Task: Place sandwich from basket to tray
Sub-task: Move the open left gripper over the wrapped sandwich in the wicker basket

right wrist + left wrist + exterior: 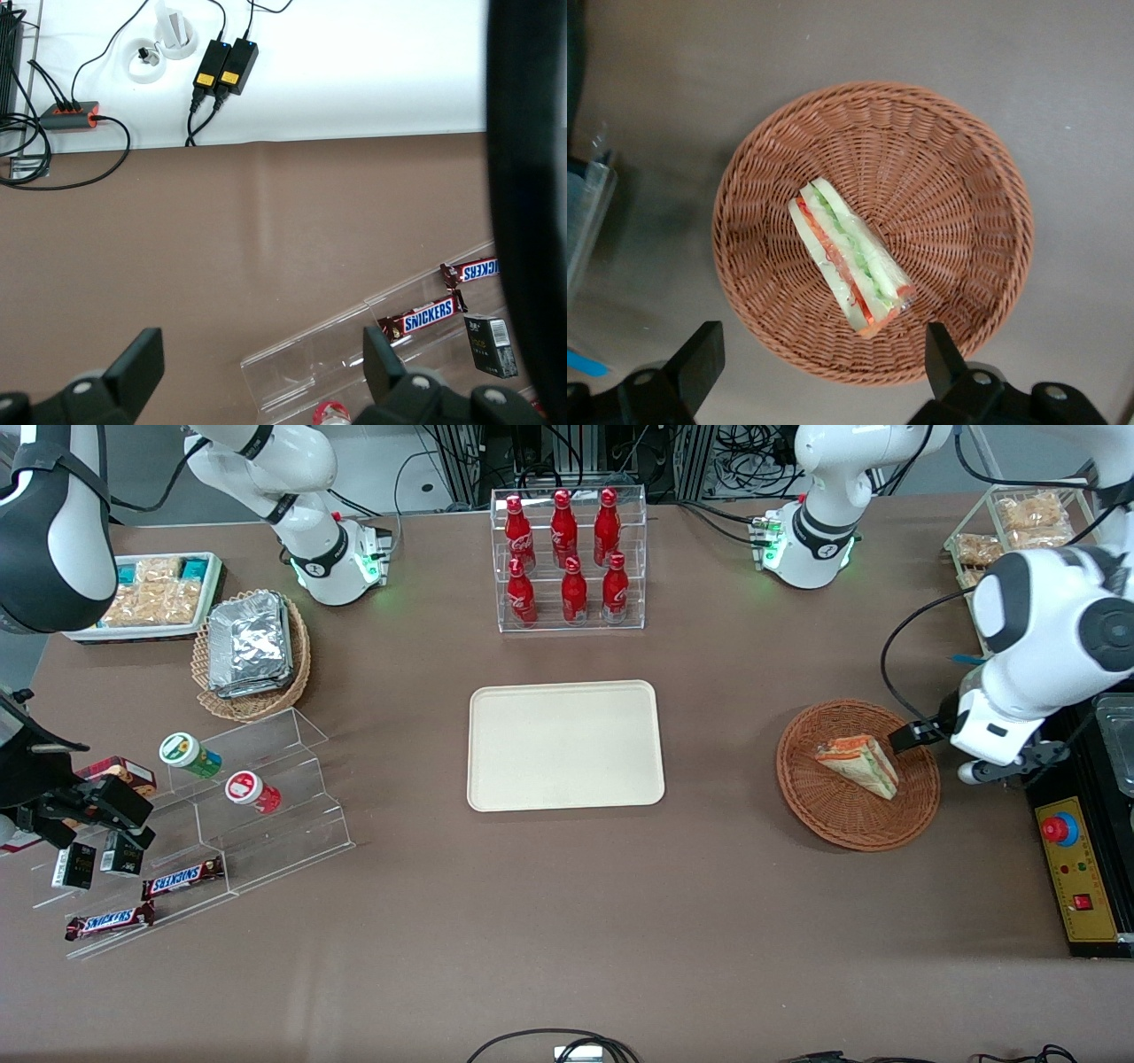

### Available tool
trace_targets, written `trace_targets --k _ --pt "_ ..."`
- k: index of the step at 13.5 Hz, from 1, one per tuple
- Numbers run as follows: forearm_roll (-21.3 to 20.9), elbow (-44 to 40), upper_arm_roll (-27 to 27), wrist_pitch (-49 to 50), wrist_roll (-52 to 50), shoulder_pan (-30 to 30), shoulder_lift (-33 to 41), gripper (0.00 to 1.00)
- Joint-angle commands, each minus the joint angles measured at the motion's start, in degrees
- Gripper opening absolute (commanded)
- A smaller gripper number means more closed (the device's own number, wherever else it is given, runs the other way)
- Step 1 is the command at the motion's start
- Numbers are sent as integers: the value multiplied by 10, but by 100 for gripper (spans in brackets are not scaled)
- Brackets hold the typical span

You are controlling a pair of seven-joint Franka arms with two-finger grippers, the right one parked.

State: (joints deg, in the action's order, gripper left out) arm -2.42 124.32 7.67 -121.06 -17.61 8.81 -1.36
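Note:
The sandwich, a clear-wrapped wedge with orange, red and green layers, lies in the round reddish-brown basket. The left wrist view shows the sandwich lying near the middle of the basket. My left gripper hangs above the basket's rim at the working arm's end, open and empty. In the left wrist view the gripper has its fingers spread wide, apart from the sandwich. The cream-beige tray lies bare at the table's middle.
A clear rack of red bottles stands farther from the front camera than the tray. A black and yellow control box sits beside the basket at the table's edge. A tan basket of foil packets and an acrylic stand with snacks lie toward the parked arm's end.

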Motion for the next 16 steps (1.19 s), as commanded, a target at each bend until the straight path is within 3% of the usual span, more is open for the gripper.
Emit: trace_targets --k 1,9,16 --pt "-7 45 3 -36 -63 5 22 100" --pt "-7 131 4 -196 -225 8 -16 100" --pt "-7 168 4 -292 -269 8 -58 100"
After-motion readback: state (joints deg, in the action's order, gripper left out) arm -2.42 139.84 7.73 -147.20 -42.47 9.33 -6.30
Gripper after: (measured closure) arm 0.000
